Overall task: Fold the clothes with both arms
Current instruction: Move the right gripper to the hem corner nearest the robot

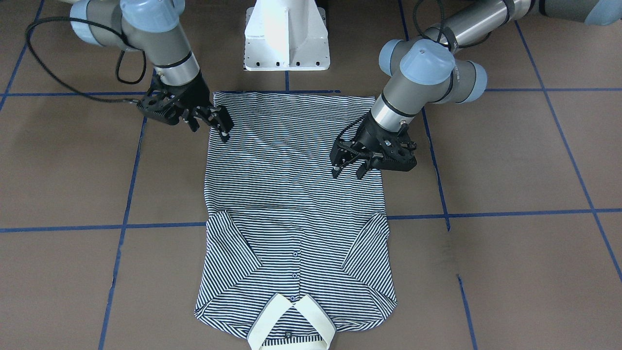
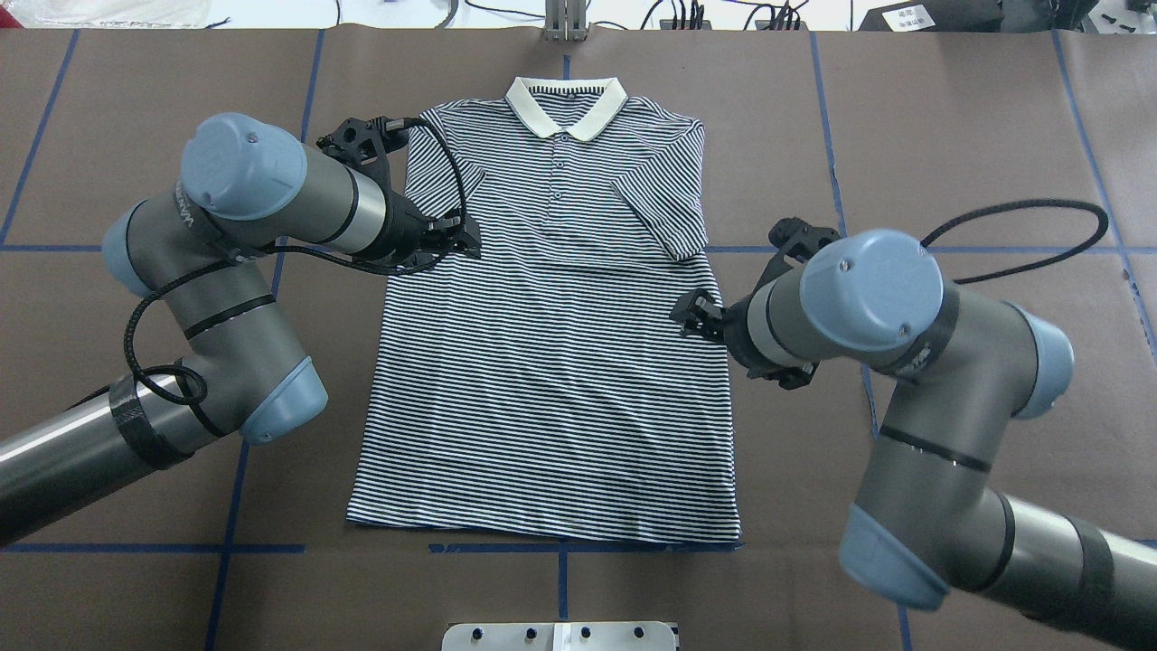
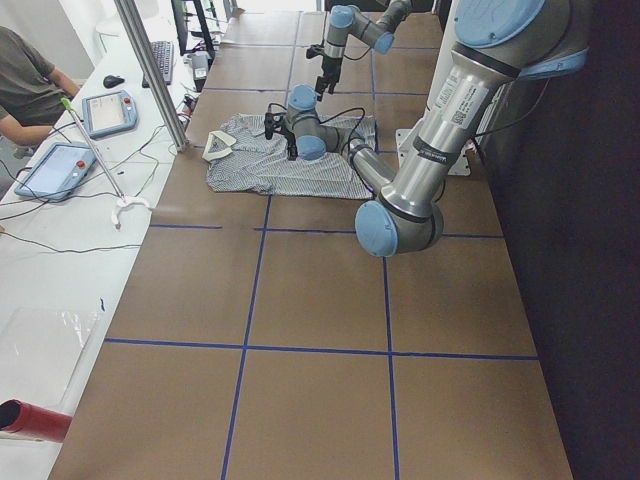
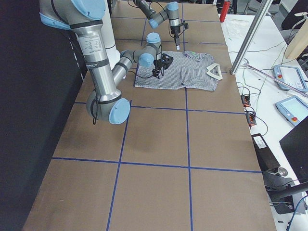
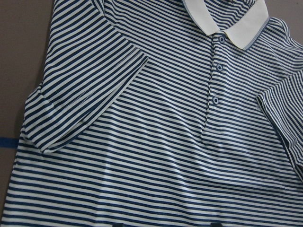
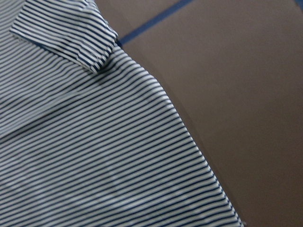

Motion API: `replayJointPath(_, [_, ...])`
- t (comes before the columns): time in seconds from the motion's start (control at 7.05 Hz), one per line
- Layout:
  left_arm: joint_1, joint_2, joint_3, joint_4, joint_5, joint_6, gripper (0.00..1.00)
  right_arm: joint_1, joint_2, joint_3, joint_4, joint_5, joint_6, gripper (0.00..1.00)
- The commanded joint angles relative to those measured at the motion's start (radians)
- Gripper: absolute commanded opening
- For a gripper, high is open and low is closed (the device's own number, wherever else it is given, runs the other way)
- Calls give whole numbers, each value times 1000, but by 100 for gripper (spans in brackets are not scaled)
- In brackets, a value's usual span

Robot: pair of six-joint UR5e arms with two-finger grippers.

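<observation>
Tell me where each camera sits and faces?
Front-facing: across the table, facing the robot; left arm, right arm, pedestal.
Overhead: behind the robot, looking down; both arms.
Exterior left: table's end, looking along it; left arm nearest.
Exterior right: opposite end, right arm nearest.
Left wrist: over the collar; no arm shows.
Right wrist: over the side edge of the polo shirt; no arm shows.
Shared: all six show that shirt.

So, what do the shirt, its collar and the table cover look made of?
Shirt: soft knit, probably cotton; matte, ripples gently. Collar: plain cream knit, stiffer, holds its shape. Table cover: matte brown sheet, paper or vinyl, cannot tell; blue tape lines cross it.
</observation>
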Motion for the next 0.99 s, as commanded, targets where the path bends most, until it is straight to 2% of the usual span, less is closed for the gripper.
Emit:
replayJointPath(0.0, [1,23,-10,-7,-39,0,69,-192,-52,64,-33,-149,190,89])
replayJointPath(0.14, [1,21,-10,-7,-39,-2,70,-230,-80,62,-35,-199,244,86])
replayJointPath(0.57, [1,21,-12,-7,-38,-3,72,-275,-105,31,-46,-203,258,84])
replayJointPath(0.85, [1,21,-12,-7,-38,-3,73,-307,-119,27,-46,-205,284,77])
